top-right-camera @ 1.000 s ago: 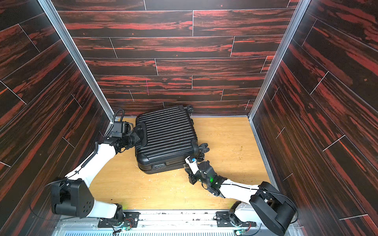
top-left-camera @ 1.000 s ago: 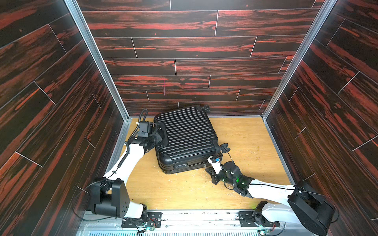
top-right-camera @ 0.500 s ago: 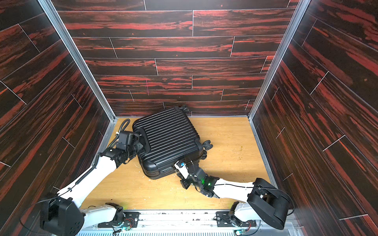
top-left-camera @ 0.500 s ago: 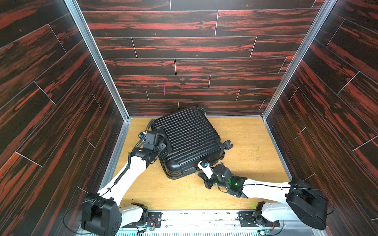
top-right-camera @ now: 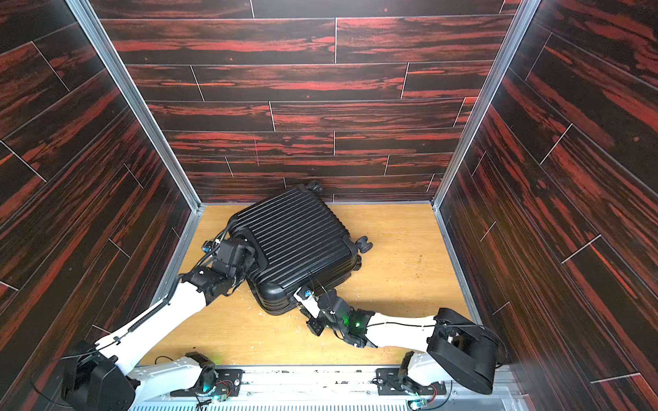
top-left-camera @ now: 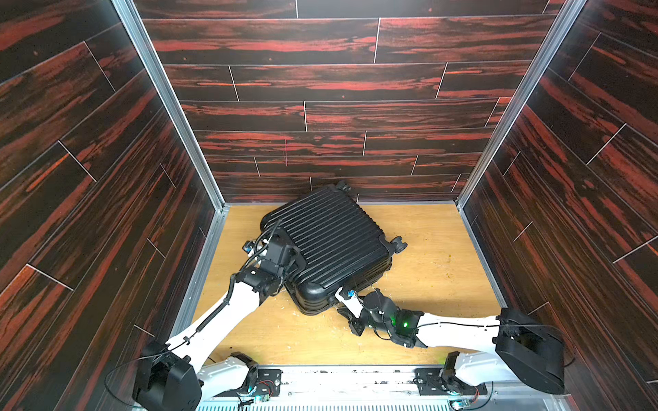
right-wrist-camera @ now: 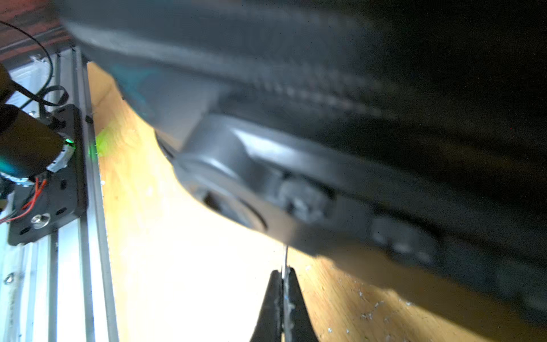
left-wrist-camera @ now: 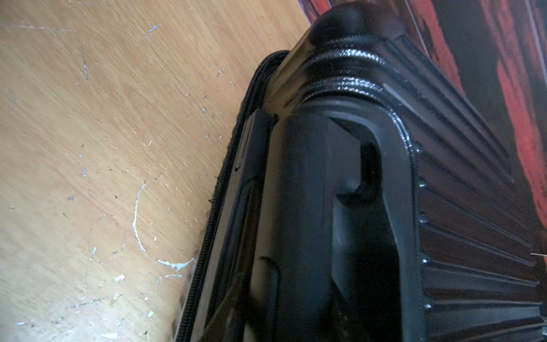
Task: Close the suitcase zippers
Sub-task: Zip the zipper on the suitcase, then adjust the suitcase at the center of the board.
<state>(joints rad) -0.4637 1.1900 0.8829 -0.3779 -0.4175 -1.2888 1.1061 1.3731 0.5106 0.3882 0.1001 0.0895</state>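
Right gripper (right-wrist-camera: pixel 284 274) is pinching a thin pale strand (right-wrist-camera: pixel 286 257), jaws together, beside the lower corner of the small black ribbed hard-shell suitcase (top-left-camera: pixel 331 242), lying flat at centre frame on the wooden counter (top-left-camera: pixel 445 284). Left gripper (top-left-camera: pixel 293 258) is sitting against its left edge; its jaws are about a third open.

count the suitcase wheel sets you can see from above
2 wheel sets: one by the back wall, one at the suitcase right-side corner. Others may be hidden underneath.
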